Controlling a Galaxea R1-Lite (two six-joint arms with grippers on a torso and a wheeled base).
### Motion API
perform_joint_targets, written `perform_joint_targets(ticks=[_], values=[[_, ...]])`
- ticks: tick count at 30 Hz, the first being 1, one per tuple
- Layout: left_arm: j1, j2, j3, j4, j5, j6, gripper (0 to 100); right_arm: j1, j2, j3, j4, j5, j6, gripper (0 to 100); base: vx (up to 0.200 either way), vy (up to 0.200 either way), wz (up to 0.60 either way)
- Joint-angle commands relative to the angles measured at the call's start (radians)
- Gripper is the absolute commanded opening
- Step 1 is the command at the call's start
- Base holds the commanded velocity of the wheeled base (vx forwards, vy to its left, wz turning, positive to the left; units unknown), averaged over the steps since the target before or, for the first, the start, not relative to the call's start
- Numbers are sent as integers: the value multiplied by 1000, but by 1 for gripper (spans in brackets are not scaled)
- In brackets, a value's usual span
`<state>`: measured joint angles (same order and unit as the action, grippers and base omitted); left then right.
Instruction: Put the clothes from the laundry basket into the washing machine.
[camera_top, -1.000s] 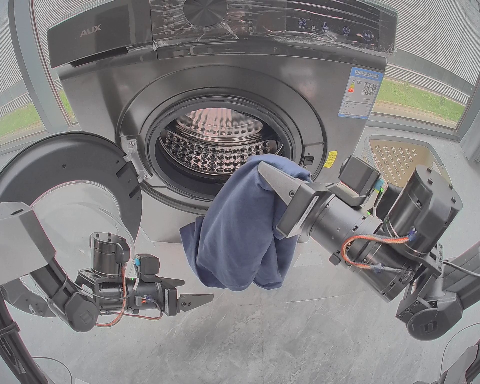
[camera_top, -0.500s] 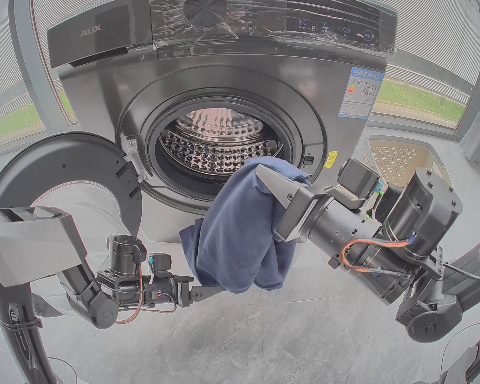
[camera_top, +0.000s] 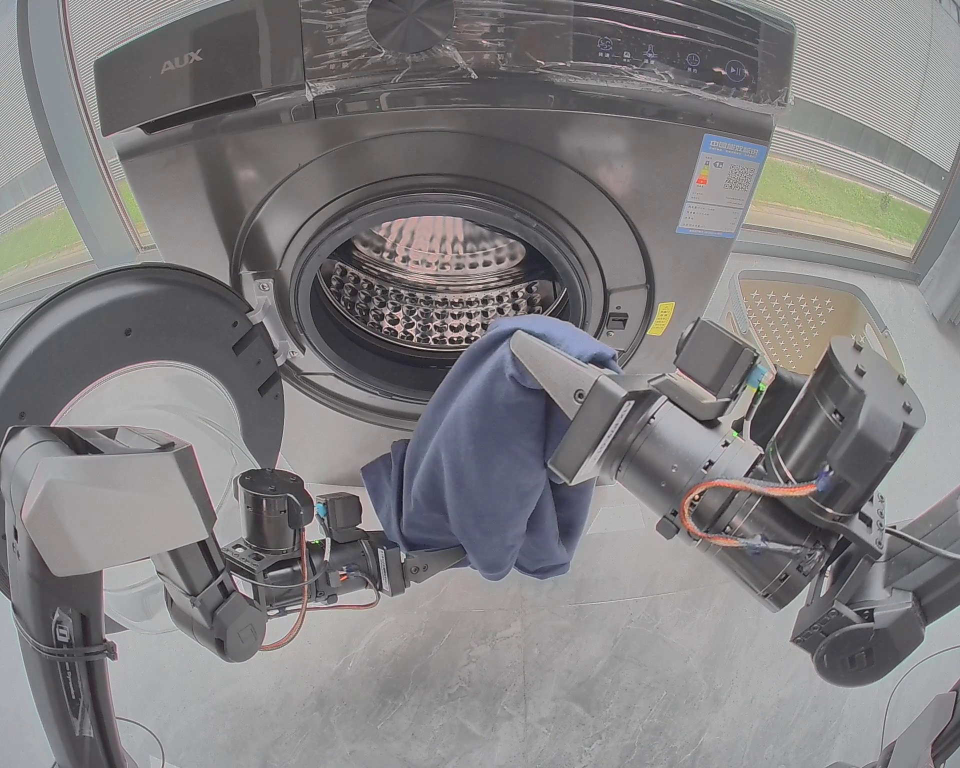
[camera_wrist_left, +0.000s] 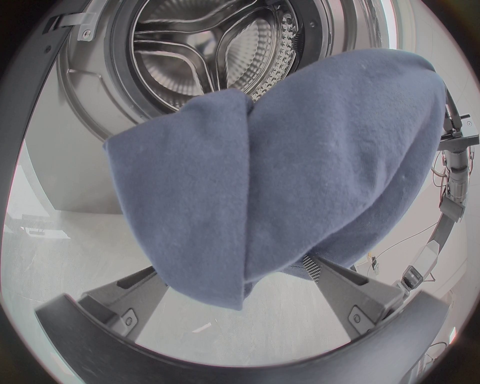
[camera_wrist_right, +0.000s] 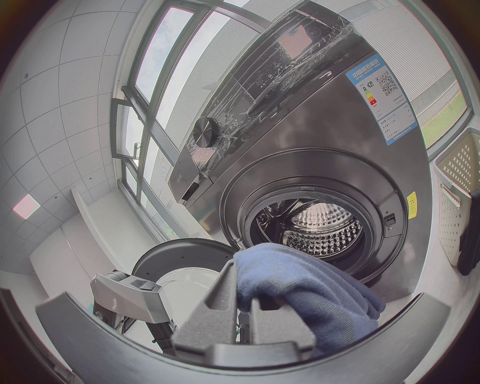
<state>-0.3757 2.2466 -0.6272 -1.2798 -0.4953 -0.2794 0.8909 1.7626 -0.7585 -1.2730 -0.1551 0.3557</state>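
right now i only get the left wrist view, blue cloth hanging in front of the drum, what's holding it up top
Observer: The right gripper is shut on the blue cloth at its top fold.
Operator: ok is any of it inside yet
Observer: It looks not. In the head view the cloth hangs outside the drum, in front of the lower edge of the opening.
Operator: and where's the basket, can't see it
Observer: The basket stands beside the washer, on the robot's right.
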Motion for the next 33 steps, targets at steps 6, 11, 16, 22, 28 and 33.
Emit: perform_joint_targets(ticks=[6, 11, 16, 22, 28, 33], values=[[-12, 25, 6, -92, 18, -12, 0, 3, 6, 1, -2, -1, 0, 0, 0, 0, 0], [-23, 22, 26, -161, 20, -60, 0, 3, 9, 2, -12, -1, -1, 0, 0, 0, 0], [-23, 4, 116, -256, 20, -67, 0, 3, 15, 2, -11, -1, -3, 0, 0, 0, 0], [-49, -185, 308, -271, 15, -52, 0, -20, 54, 25, -2, -15, -11, 0, 0, 0, 0], [-106, -487, 474, -270, 9, -64, 0, -38, 106, 48, -5, -15, -21, 0, 0, 0, 0], [-169, -690, 540, -268, 0, -84, 0, -44, 130, 48, -3, -15, -21, 0, 0, 0, 0]])
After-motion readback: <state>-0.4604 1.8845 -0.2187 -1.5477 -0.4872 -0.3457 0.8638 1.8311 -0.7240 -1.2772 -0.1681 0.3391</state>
